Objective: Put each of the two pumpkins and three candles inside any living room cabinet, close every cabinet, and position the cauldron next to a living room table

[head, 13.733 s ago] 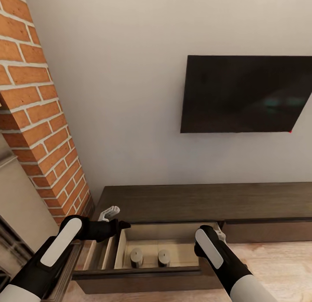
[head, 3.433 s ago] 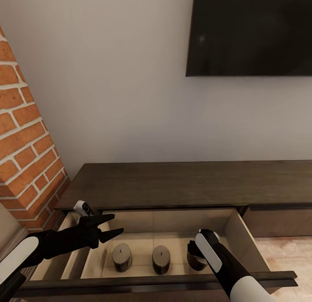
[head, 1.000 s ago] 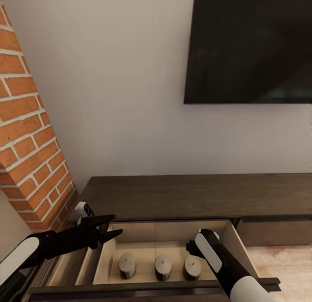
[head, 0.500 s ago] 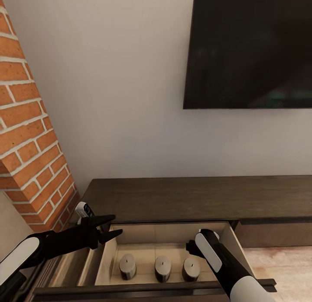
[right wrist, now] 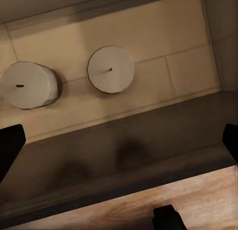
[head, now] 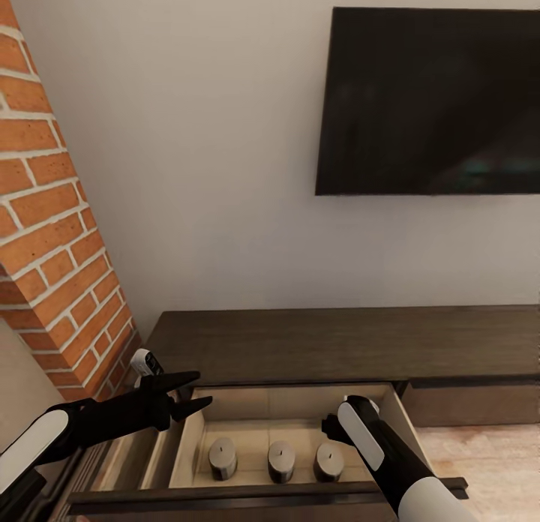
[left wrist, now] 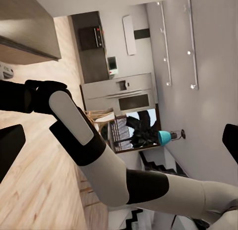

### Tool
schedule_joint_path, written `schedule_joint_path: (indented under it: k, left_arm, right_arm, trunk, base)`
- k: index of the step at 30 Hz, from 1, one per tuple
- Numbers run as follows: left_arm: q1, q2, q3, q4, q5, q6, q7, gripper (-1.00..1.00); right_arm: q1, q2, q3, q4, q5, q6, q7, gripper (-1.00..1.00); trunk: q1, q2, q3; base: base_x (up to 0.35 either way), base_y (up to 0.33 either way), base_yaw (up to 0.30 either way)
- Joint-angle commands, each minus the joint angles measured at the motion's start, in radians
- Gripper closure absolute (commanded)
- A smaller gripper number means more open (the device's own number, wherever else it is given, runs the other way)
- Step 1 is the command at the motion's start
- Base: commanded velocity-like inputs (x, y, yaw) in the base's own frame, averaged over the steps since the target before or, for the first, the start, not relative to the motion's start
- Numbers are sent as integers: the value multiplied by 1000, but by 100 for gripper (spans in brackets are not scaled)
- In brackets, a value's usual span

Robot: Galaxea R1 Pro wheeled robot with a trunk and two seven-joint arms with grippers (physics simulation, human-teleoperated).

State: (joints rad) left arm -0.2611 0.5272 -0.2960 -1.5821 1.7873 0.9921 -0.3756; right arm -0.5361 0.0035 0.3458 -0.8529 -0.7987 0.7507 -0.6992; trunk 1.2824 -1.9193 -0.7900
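Note:
The long dark brown cabinet [head: 337, 342] runs along the wall, with its left drawer [head: 262, 496] pulled out. Three tan candles [head: 223, 459], [head: 281, 462], [head: 328, 462] stand upright in a row on the drawer's pale floor. My left gripper [head: 201, 388] hovers open over the drawer's back left corner, holding nothing. My right arm [head: 361, 432] reaches down over the drawer's right end. The right gripper [right wrist: 120, 143] is open and empty above the drawer's front wall, with two candles [right wrist: 110, 70], [right wrist: 27, 85] beyond it. The pumpkins and the cauldron are out of view.
A brick column [head: 52, 244] rises close on the left, beside the drawer. A black TV [head: 427, 102] hangs on the wall above the cabinet. A shut drawer front [head: 472, 402] lies to the right, with wood floor [head: 487, 454] in front of it.
The camera has drawn back and tilted up, so the TV sits lower in the picture. A third candle has joined the two in the drawer. Both arms keep their pose.

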Motion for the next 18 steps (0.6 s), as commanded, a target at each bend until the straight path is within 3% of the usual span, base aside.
schedule_joint_path:
  k: [1,8,18]
  left_arm:
    - [-1,1,-2,1,-5,0,-8,-100]
    - [-1,1,-2,1,-5,0,-8,-100]
    - [-1,1,-2,0,-6,-1,-8,-100]
  right_arm:
    - [-1,0,2,-1,-10,1,-10,-100]
    - [-1,0,2,-4,-10,2,-7,-100]
    - [-1,0,2,-5,-11,2,-5,-100]
  trunk:
    - [-4,7,2]
    - [-31,56,24]
    - [-69,126,56]
  base:
    - [-17,0,0]
    - [-16,0,0]
    - [-211,0,0]
